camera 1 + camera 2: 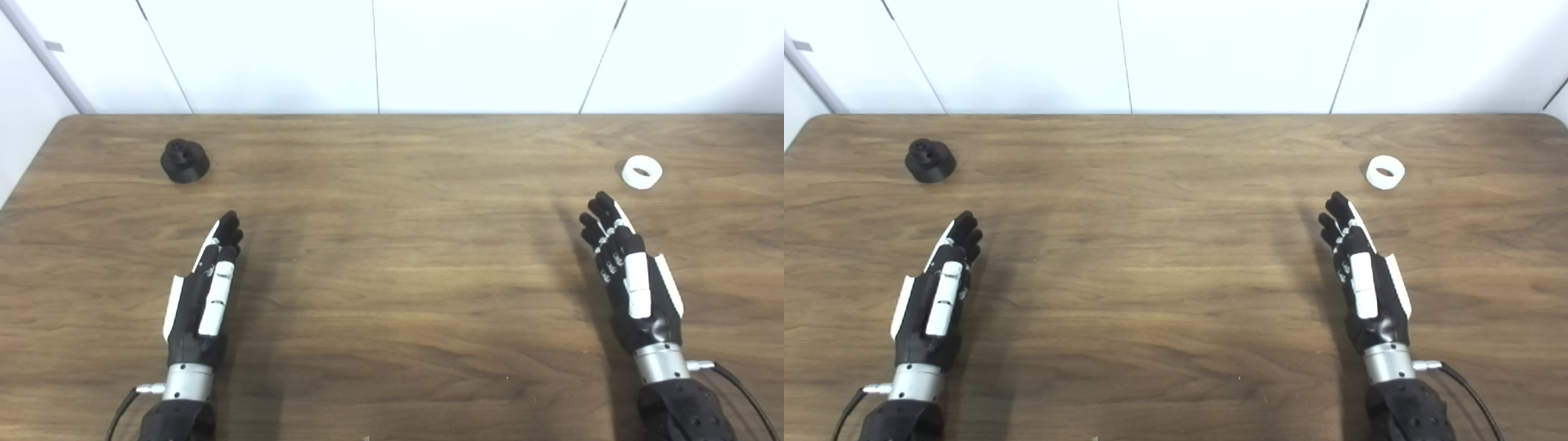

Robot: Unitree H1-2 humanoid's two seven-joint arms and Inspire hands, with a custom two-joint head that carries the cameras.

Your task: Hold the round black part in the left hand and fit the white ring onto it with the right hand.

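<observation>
The round black part (184, 162) stands on the table at the far left, with a small knob on top. The white ring (641, 172) lies flat at the far right. My left hand (205, 291) hovers over the near left of the table, fingers stretched out and empty, a short way short of the black part. My right hand (631, 269) is stretched out the same way at the near right, open and empty, its fingertips just short of the ring. Both things appear again in the right eye view: black part (930, 160), ring (1385, 172).
The wooden table (392, 245) fills the view, ending at a white panelled wall (392, 55) behind. Its left corner is rounded. Thin cables leave both wrists near the bottom edge.
</observation>
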